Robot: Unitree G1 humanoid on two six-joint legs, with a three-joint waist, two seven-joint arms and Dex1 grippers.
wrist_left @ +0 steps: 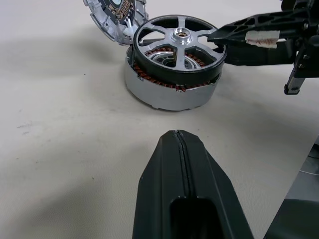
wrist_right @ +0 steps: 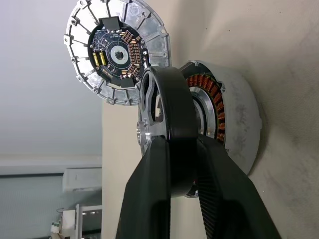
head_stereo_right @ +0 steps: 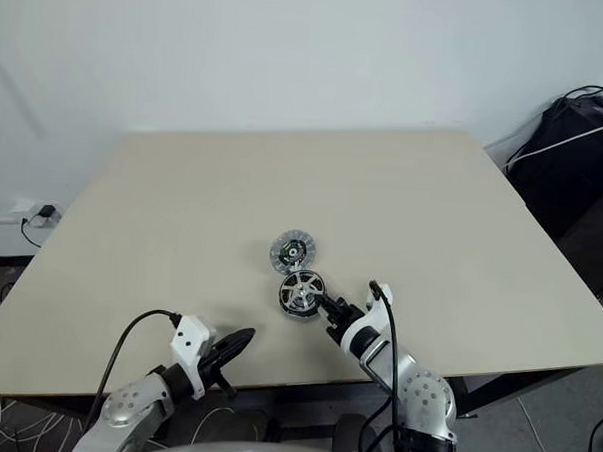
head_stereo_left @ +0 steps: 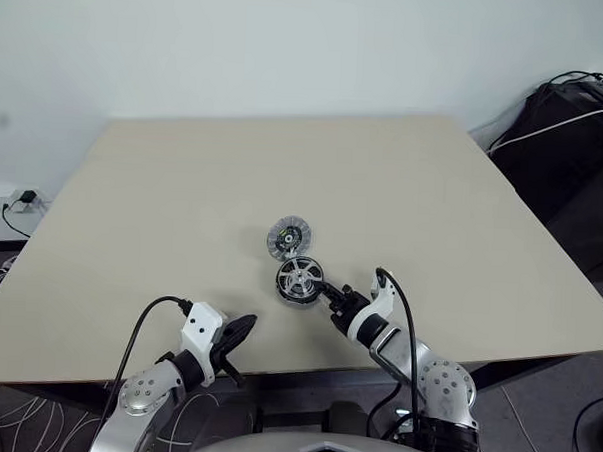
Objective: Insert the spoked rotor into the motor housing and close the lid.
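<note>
While tilted half into the motor housing (wrist_left: 169, 92), the spoked rotor (wrist_left: 179, 45) sits pinched by its rim between right gripper (wrist_right: 182, 149) fingers. Lid (head_stereo_left: 288, 235) lies just beyond. Left gripper (wrist_left: 182, 144) fingers pressed together, apart.

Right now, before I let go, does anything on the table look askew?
Yes. The spoked rotor sits tilted on the motor housing, one side raised with copper windings showing under it, so it isn't fully seated. The right gripper has its jaws around the rim. The lid leans against the housing, electronics showing.
</note>
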